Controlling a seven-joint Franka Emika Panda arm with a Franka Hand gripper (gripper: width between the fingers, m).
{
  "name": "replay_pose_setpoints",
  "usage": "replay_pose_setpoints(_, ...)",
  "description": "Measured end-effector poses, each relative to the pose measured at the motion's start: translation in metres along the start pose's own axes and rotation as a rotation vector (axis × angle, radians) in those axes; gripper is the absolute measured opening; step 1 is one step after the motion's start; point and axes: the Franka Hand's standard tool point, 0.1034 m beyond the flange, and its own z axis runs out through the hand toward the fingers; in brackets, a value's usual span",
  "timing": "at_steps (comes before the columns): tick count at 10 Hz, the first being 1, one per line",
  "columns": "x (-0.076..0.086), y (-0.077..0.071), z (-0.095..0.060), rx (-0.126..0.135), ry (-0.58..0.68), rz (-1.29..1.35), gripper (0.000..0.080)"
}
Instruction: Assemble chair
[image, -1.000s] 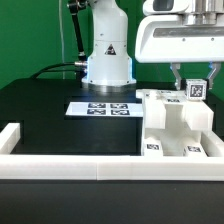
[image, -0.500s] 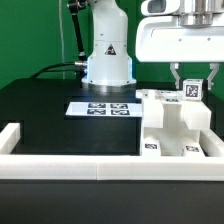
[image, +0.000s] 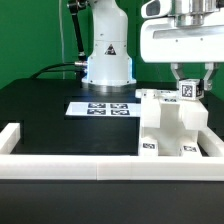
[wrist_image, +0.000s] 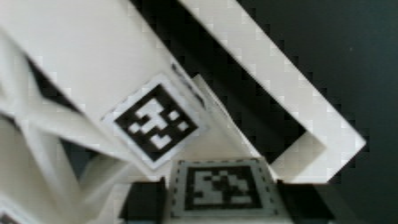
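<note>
One tagged part (image: 188, 91) is clenched between the jaws at upper right of the exterior view. It sits directly over the part-built chair (image: 170, 128) and apparently touches its top. The chair stands on the black worktop (image: 45, 118) at right of frame, just above the white border wall (image: 60, 165) that crosses the lower frame. At centre lies the marker board (image: 100, 107), left of the chair, its right end meeting the chair's edge in view, w/ the robot base (image: 107, 55) above it.

Wrist view: the held part's tag (wrist_image: 217, 186) shows between the jaws, and a second tagged chair member (wrist_image: 160, 118) slants close beyond.

Step in hand, as judged: mating this part to the assy, prob. a small cube-shaped nut being screwed on. The step calls for holding the part square to the chair and turning it home w/o tipping the assy. Release should come next, to regrip the part for another turn. Seating cannot be told, since the contact zone is hidden.
</note>
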Motion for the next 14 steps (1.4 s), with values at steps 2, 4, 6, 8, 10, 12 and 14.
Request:
replay_pose_setpoints(2,-0.0002,-0.0006,0.0,0.01,-0.011,0.146,0.0291)
replay_pose_setpoints(4,-0.0016,-0.0017,-0.0001,0.009,-0.014,0.292,0.0291)
replay_pose_setpoints(6,-0.0031,-0.0025,-0.0001,0.009,-0.015,0.328,0.0317)
replay_pose_setpoints(8,-0.002,-0.0033,0.0013,0.015,-0.006,0.247,0.0493)
replay_pose_setpoints(10,-0.0027,-0.0053,0.0015,0.008,0.007,0.108,0.0615)
replay_pose_setpoints(12,-0.0031,-0.0053,0.0016,0.007,0.007,-0.042,0.0648)
replay_pose_setpoints(14,-0.0029,-0.0051,0.0017,0.007,0.007,-0.144,0.0648)
